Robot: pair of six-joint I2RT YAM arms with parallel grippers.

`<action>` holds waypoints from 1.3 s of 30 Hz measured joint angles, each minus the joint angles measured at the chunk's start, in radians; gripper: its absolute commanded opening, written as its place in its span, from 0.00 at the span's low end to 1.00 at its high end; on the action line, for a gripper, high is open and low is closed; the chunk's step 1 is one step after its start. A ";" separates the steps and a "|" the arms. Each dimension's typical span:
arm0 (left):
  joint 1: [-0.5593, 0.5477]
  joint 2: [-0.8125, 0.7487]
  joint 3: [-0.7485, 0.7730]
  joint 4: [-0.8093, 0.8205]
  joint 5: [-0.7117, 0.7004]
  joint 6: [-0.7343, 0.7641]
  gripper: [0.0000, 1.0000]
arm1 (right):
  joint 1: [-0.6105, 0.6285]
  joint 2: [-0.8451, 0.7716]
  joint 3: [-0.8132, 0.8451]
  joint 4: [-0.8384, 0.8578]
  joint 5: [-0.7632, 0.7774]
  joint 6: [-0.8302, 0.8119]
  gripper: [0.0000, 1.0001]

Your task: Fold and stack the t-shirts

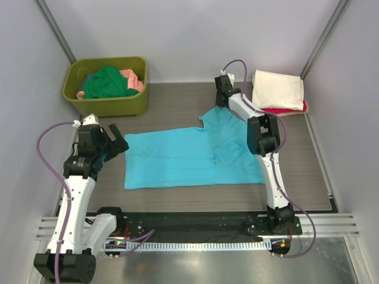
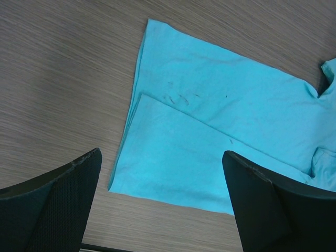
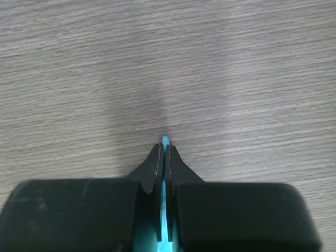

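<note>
Right wrist view: right gripper (image 3: 166, 144) pinches a sliver of the turquoise t-shirt (image 1: 177, 160), which lies spread on the table (image 1: 172, 103); left gripper (image 2: 161, 154) hangs wide apart by its left end.

Lighting's bright and even, soft overhead stuff, so only faint shadows on the table (image 1: 177, 200). Bit of glare off the metal plate (image 1: 237, 269) up front. Left wrist view is crisp on the wood grain. The right gripper (image 3: 166, 149) is mushy up close, with a dim shadow smudge ahead.
</note>
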 measured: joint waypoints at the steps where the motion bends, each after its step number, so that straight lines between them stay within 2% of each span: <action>1: 0.006 0.008 0.000 0.003 0.003 -0.002 0.93 | 0.000 -0.005 -0.006 0.002 -0.005 -0.001 0.01; 3: 0.011 0.048 0.002 0.007 0.009 -0.014 0.80 | 0.000 -0.029 -0.037 0.002 -0.016 -0.003 0.01; 4: 0.011 0.067 0.005 0.008 0.013 -0.018 0.78 | 0.001 -0.047 -0.062 -0.001 -0.025 -0.004 0.01; 11: 0.011 0.378 0.108 0.045 -0.007 -0.111 0.77 | 0.007 -0.354 -0.403 0.024 -0.105 0.016 0.01; 16: 0.011 0.641 0.160 0.167 -0.051 -0.185 0.75 | 0.011 -0.634 -0.647 0.135 -0.174 0.060 0.01; 19: 0.011 0.793 0.193 0.235 -0.090 -0.193 0.74 | 0.015 -0.732 -0.740 0.185 -0.206 0.079 0.01; 26: 0.011 0.996 0.240 0.379 -0.124 -0.161 0.71 | 0.019 -0.755 -0.862 0.220 -0.262 0.098 0.01; 29: 0.011 1.044 0.289 0.413 -0.131 -0.137 0.63 | 0.019 -0.755 -0.889 0.220 -0.271 0.102 0.01; 36: 0.013 1.069 0.309 0.451 -0.121 -0.126 0.53 | 0.019 -0.800 -0.903 0.220 -0.270 0.102 0.01; 39: 0.016 1.064 0.296 0.467 -0.111 -0.113 0.53 | 0.019 -0.823 -0.903 0.221 -0.266 0.102 0.01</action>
